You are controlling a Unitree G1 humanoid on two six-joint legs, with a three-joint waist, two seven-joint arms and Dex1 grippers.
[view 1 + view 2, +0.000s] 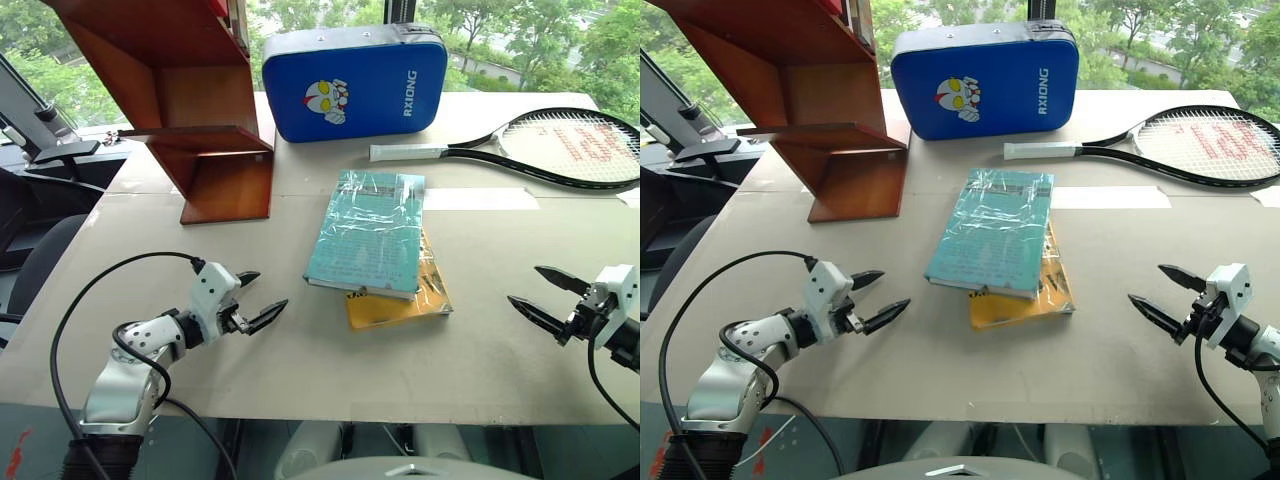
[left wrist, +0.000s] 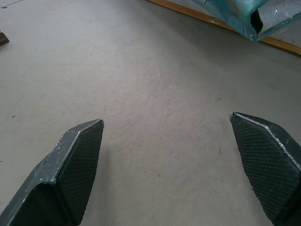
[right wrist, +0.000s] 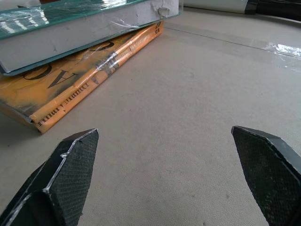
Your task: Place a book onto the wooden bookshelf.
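Both hands, left hand (image 1: 262,297) and right hand (image 1: 541,297), gape empty at lower frame; book (image 1: 366,232) at centre looks thick, stiff, wrap-slick, so pinch its overhanging edge.

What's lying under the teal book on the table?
Under the teal book lies a yellow-orange book with black lettering, also in clear wrap. Its near edge and one corner stick out; the rest of its cover is hidden, so the title can't be read. Both rest on the table.
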